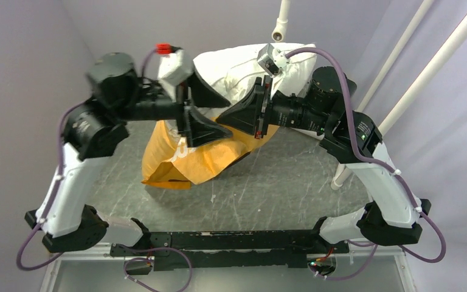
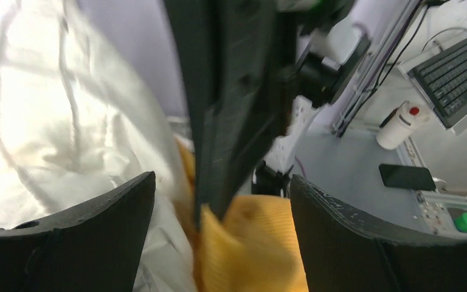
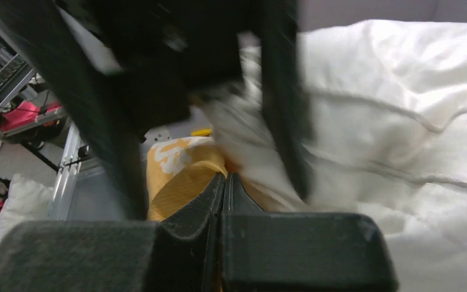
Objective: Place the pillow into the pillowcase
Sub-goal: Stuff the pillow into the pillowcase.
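The plump white pillow (image 1: pixel 243 67) lies at the back of the table. Its near end meets the orange-yellow pillowcase (image 1: pixel 200 159), which droops toward the front left. My right gripper (image 1: pixel 222 120) is shut on the pillowcase's edge where it meets the pillow; in the right wrist view the jaws (image 3: pixel 225 177) pinch orange cloth (image 3: pixel 176 176) beside the pillow (image 3: pixel 401 121). My left gripper (image 1: pixel 205 111) is open and straddles the same spot. In the left wrist view (image 2: pixel 222 201) orange cloth (image 2: pixel 255 243) and the right gripper's fingers (image 2: pixel 231 103) sit between its jaws, with the pillow (image 2: pixel 48 109) at left.
The grey marbled table (image 1: pixel 292 182) is walled at back and left. White poles (image 1: pixel 425 67) slant up at the right, and one hangs over the pillow (image 1: pixel 281 24). The left wrist view shows a keyboard (image 2: pixel 456 73), a phone (image 2: pixel 407 176) and a bottle (image 2: pixel 401 125) beyond the table.
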Tool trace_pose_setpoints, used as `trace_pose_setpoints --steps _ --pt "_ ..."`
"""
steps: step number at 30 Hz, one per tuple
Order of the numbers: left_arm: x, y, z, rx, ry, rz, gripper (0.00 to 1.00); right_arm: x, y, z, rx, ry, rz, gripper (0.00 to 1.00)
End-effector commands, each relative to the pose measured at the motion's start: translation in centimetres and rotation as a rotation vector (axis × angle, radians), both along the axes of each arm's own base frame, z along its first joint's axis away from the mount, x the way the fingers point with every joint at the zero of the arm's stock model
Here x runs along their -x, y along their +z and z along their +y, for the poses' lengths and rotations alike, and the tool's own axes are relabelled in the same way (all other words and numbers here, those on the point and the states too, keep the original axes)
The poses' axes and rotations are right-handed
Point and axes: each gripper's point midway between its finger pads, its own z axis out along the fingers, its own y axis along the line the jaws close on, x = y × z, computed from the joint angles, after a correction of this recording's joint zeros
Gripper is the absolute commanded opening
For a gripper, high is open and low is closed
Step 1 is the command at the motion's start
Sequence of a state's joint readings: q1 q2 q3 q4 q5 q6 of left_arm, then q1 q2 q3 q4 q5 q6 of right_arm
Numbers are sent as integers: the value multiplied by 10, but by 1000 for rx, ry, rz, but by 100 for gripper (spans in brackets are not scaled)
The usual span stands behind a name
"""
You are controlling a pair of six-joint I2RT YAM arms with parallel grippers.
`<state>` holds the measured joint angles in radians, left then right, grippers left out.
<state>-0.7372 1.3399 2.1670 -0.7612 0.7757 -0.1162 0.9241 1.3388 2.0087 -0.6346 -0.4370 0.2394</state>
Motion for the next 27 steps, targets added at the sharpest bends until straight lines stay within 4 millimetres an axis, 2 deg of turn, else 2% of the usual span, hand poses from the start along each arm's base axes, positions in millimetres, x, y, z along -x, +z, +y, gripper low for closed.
trace_pose_setpoints --steps 1,3,6,12,17,21,23,27 --pt "-10 -43 -7 -106 -10 102 83 45 77 -26 -227 140 -177 0" --pt "-19 -52 -5 -129 32 120 83 52 76 -27 -220 173 -179 0" --pt "-21 -52 2 -118 24 127 81 53 76 -32 -219 159 -181 0" --pt "10 -45 18 -125 -96 126 75 39 84 -49 -244 17 -198 0" --pt "18 -50 19 -146 -143 161 74 40 88 -40 -246 61 -201 0" --pt "17 -50 14 -138 -171 173 75 41 88 -32 -253 97 -194 0" --pt "15 -53 10 -141 -190 192 69 42 90 -32 -264 102 -196 0" --pt "15 -54 5 -139 -238 211 39 29 92 -33 -273 29 -183 0"
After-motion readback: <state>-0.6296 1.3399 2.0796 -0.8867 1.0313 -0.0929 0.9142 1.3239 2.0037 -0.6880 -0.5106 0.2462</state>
